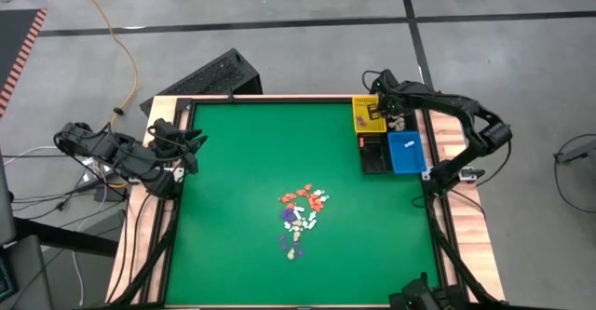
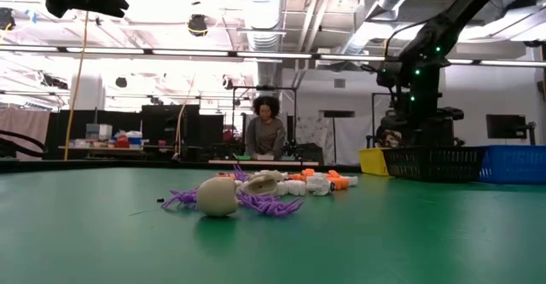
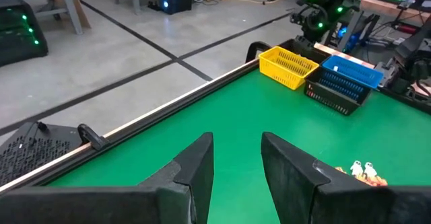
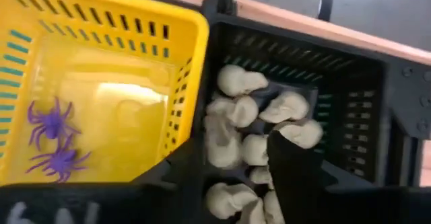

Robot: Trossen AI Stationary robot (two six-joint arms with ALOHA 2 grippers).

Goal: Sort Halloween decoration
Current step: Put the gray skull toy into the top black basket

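Sorting by colour: purple spiders in yellow bin, cream skulls in black bin. Right end effector over black bin, fingers spread, nothing pinched; likely just dropped skull there. Remaining trinket pile mid-desk, mixed white/orange/purple. Left end effector parked at desk's left edge, fingers apart, empty. Blue bin presumably for white.
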